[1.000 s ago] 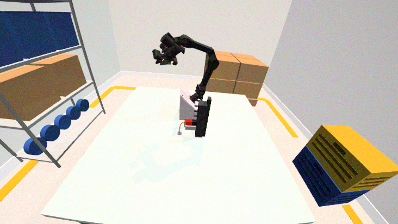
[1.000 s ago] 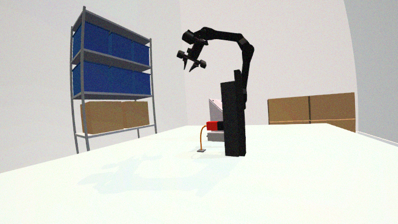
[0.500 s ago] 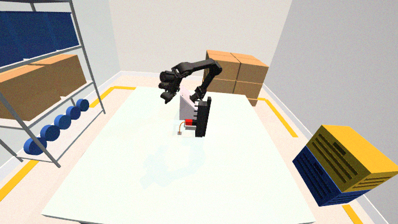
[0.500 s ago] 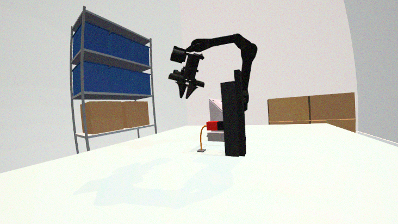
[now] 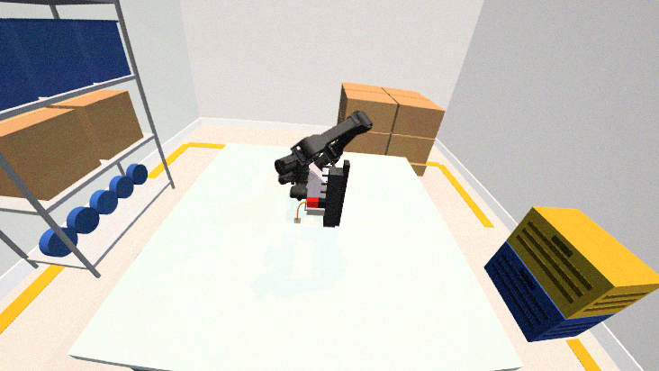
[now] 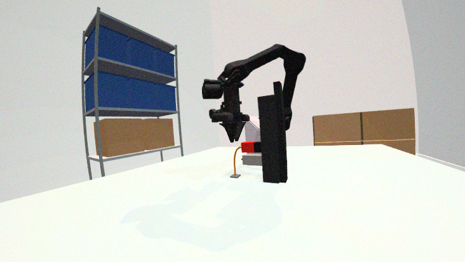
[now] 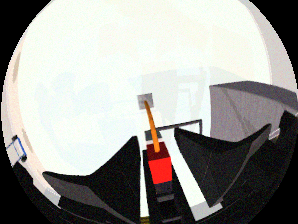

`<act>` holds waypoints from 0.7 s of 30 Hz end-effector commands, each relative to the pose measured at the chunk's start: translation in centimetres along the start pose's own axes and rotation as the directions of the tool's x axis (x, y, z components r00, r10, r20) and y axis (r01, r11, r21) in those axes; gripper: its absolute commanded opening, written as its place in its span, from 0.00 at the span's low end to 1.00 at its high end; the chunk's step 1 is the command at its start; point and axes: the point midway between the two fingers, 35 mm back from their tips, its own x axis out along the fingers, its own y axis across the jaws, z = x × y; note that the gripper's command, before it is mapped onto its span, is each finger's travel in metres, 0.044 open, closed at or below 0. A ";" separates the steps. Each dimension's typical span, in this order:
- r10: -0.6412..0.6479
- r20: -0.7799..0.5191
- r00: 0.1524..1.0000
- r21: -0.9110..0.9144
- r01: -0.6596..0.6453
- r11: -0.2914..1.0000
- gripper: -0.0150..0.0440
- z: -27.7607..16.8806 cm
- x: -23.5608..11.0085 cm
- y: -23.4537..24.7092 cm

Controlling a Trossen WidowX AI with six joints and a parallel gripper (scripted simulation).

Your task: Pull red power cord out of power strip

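The red plug [image 5: 312, 202] [image 6: 248, 147] [image 7: 160, 168] sits in the side of the black power strip [image 5: 335, 193] [image 6: 271, 136], which stands upright on the table. An orange cord [image 5: 300, 210] [image 6: 234, 159] [image 7: 153, 125] curves down from the plug to a small grey pad [image 5: 297, 220] [image 6: 234, 175] [image 7: 145, 102] on the table. My gripper [image 5: 300, 191] [image 6: 233, 139] [image 7: 156, 139] points down, just above the plug's outer end. Its fingers stand partly apart and hold nothing. In the wrist view the plug shows in the gap between them.
A grey-white wedge block [image 5: 318, 182] [image 6: 251, 128] stands against the strip behind the plug. A metal shelf [image 5: 147, 114] [image 6: 94, 97] with boxes stands left of the table [image 5: 230, 285], stacked cardboard boxes [image 5: 392, 120] stand behind it, and a yellow-and-blue crate [image 5: 567, 271] stands to its right.
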 end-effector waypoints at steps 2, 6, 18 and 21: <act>0.000 -0.013 1.000 -0.007 0.000 1.000 0.53 -0.4 0.3 0.0; 0.000 -0.013 1.000 -0.006 0.000 1.000 0.53 -1.0 0.3 0.0; 0.000 -0.014 1.000 -0.006 0.000 1.000 0.53 -3.0 0.3 0.0; 0.000 -0.014 1.000 -0.006 0.000 1.000 0.53 -3.5 0.3 0.0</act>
